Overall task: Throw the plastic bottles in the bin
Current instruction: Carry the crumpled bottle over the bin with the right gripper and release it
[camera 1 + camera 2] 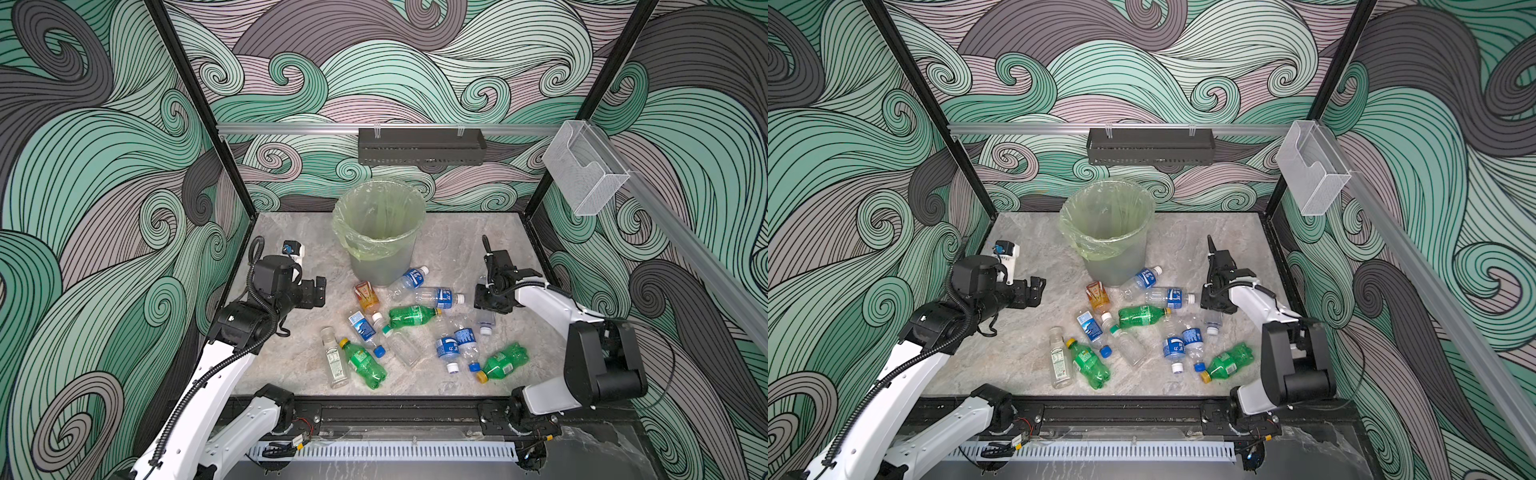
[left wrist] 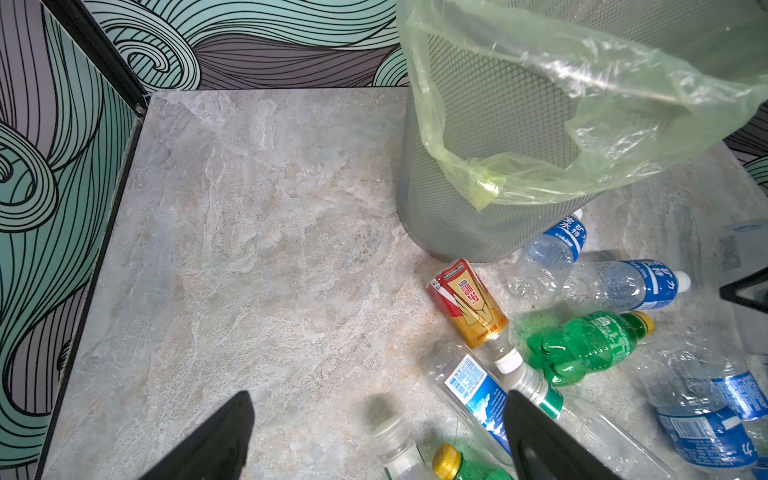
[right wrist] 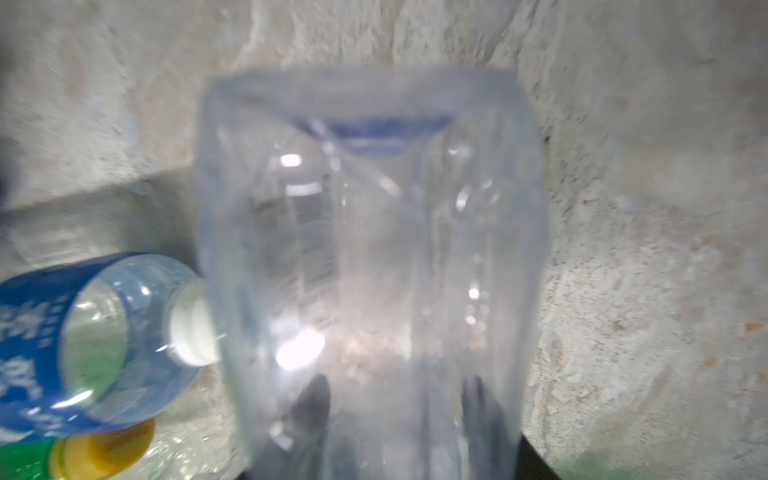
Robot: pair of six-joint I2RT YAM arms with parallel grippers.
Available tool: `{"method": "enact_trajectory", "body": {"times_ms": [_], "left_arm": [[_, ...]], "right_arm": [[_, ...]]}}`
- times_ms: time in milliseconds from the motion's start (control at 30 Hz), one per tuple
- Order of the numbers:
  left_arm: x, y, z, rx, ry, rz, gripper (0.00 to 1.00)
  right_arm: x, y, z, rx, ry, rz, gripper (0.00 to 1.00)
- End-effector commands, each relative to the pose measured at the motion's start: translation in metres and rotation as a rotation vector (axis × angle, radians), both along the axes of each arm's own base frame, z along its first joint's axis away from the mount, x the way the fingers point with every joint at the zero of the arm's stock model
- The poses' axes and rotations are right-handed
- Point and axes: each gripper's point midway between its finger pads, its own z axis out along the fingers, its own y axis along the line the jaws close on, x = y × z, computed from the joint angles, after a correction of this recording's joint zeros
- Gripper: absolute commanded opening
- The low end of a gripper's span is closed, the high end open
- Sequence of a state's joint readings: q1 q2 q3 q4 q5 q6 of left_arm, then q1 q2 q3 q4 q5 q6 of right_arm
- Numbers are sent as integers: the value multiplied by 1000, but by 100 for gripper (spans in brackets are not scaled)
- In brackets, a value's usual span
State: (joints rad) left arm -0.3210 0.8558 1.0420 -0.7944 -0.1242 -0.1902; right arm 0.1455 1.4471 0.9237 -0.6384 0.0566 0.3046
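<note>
Presently the right gripper [image 1: 489, 309] is closing on a small clear white-capped plastic bottle [image 1: 485, 323], right of the round grey bin with its pale green liner [image 1: 386, 266]. The left gripper [image 1: 319, 291] hangs spread and empty left of the bin; other bottles [image 1: 413, 316] lie scattered before it.
</note>
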Motion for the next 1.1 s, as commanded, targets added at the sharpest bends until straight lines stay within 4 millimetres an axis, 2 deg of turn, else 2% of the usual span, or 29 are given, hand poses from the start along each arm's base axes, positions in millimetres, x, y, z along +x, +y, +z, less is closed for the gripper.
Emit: {"method": "enact_trajectory", "body": {"times_ms": [0,167,433,633,767,833,900,1000,1067], "left_arm": [[-2,6,-10,29,33,16,95],[-2,9,-20,35,59,43,95],[1,15,-31,46,93,100,95],[0,21,-33,59,97,131,96],[3,26,-40,64,123,179,97],[3,25,-44,74,147,179,96],[4,25,-45,79,158,177,96],[4,27,-42,77,149,187,96],[2,27,-41,65,140,189,96]], "right_arm": [[7,-5,35,-24,-99,19,51],[6,6,86,28,-253,98,51],[-2,51,151,265,-524,264,47],[-11,65,190,305,-684,345,45],[-13,75,203,338,-698,376,45],[-9,84,215,351,-695,413,45],[0,99,236,347,-715,464,45],[21,135,279,340,-778,557,46],[45,168,311,378,-818,604,46]]}}
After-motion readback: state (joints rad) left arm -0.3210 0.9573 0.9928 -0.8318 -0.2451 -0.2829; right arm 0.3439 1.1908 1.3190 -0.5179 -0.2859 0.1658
